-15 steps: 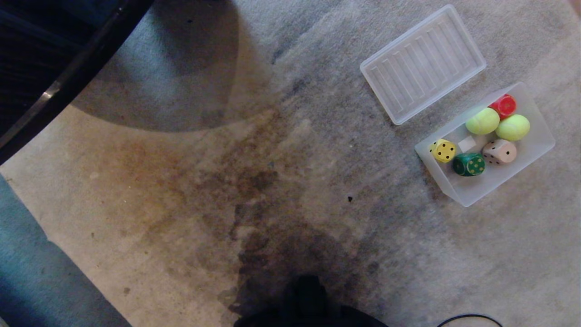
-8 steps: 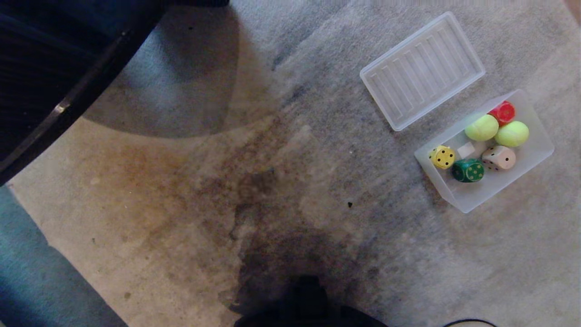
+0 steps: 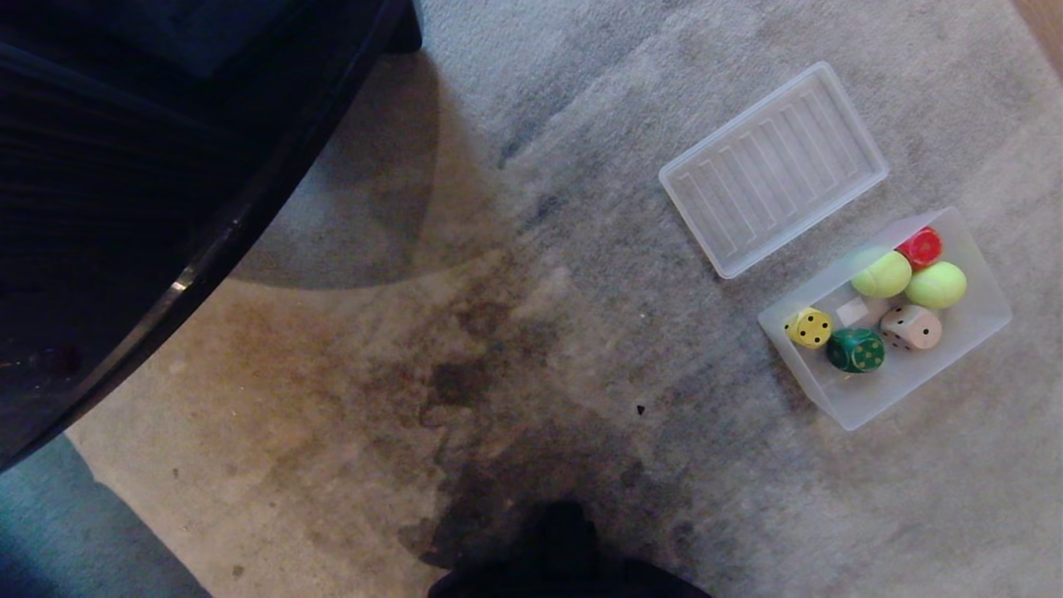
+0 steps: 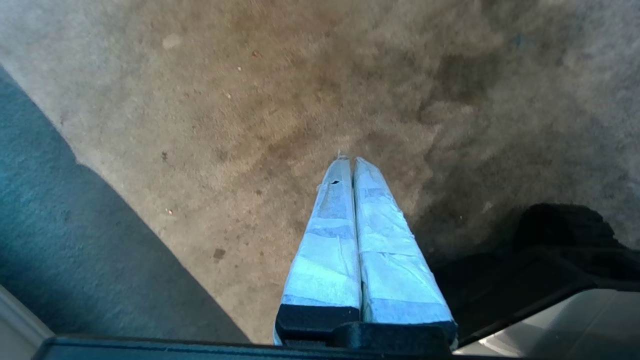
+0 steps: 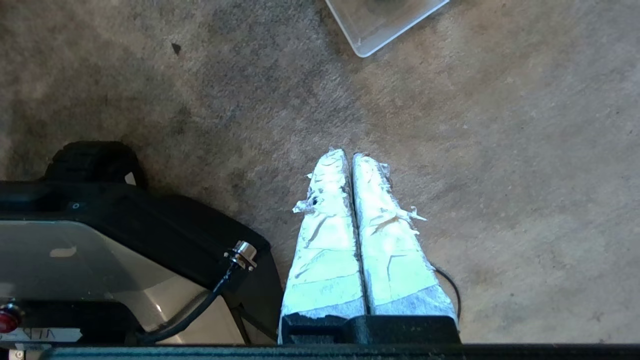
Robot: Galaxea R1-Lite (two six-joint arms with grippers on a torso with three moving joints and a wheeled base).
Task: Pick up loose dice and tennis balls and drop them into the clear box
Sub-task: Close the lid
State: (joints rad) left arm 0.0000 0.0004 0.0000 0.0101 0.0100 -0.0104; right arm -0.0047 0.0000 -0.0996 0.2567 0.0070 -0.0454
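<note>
The clear box (image 3: 864, 407) sits on the carpet at the right of the head view. Inside it lie a yellow die (image 3: 810, 327), a dark green die (image 3: 856, 350), a beige die (image 3: 912, 327), a red die (image 3: 919, 247) and two tennis balls (image 3: 881, 274) (image 3: 936, 285). A corner of the clear box (image 5: 372, 37) shows in the right wrist view. My left gripper (image 4: 348, 161) hangs shut and empty over bare carpet. My right gripper (image 5: 348, 154) is also shut and empty, well short of the box. Neither arm appears in the head view.
The flat ribbed clear lid (image 3: 774, 167) lies on the carpet just beyond the box. A large dark piece of furniture (image 3: 124, 183) fills the upper left. My black base (image 3: 556, 556) shows at the bottom edge, and base (image 5: 100, 240) shows beside the right gripper.
The whole head view has shifted: box and lid sit lower in the picture and the dark furniture fills more of the upper left. The camera moved; nothing in the box shifted.
</note>
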